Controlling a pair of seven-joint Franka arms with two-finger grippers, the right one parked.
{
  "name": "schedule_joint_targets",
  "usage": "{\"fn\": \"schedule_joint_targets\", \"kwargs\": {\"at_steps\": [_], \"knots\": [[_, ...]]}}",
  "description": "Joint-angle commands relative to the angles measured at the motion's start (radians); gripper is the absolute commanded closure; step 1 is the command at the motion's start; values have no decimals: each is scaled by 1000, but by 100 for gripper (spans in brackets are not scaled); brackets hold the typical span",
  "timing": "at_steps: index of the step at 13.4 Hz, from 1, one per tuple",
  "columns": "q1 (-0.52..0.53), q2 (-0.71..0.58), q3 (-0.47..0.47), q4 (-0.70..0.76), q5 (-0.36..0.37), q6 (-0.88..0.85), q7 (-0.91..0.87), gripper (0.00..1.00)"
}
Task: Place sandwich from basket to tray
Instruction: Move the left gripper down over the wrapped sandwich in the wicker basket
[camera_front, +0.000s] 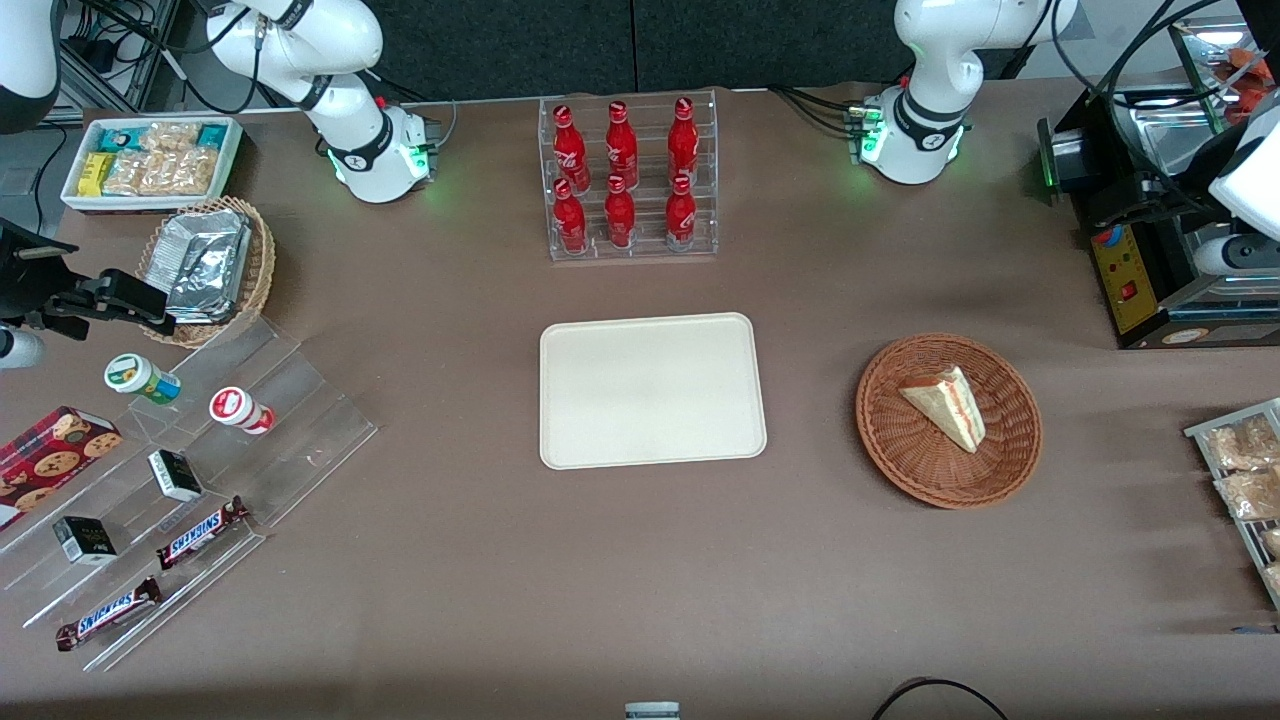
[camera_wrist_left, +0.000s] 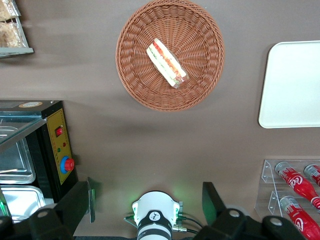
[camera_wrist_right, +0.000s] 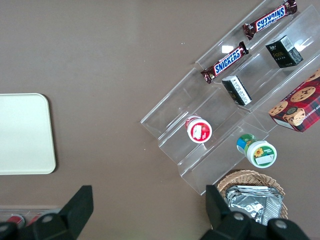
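The sandwich (camera_front: 945, 405) (camera_wrist_left: 166, 63), a pale wedge with red, white and green layers, lies in the reddish-brown wicker basket (camera_front: 900, 470) (camera_wrist_left: 135, 85) toward the working arm's end of the table. The cream tray (camera_front: 652, 390) (camera_wrist_left: 292, 85) sits bare at the table's middle, beside the basket. My gripper (camera_wrist_left: 149, 187) hangs high above the table over the working arm's base (camera_wrist_left: 155, 215), farther from the front camera than the basket. It is open, its fingers wide apart with nothing between them.
A clear rack of red bottles (camera_front: 627, 180) stands farther from the camera than the tray. A black machine with a red button (camera_front: 1150, 270) and a rack of snack packets (camera_front: 1240, 470) flank the basket. A stepped acrylic stand (camera_front: 200, 450) and a foil-packet basket (camera_front: 205, 265) lie toward the parked arm's end.
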Motion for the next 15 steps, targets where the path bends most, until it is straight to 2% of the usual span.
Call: {"fn": "schedule_joint_targets", "kwargs": {"at_steps": [1, 3, 7, 10, 13, 15], "knots": [[17, 6, -17, 16, 17, 1, 12, 0], [15, 15, -17, 16, 20, 4, 12, 0], [-41, 73, -14, -77, 127, 52, -28, 0], [-37, 69, -6, -259, 113, 259, -138, 0], [-38, 72, 23, -417, 25, 512, -368, 0], [-40, 75, 23, -522, 5, 685, -492, 0]]}}
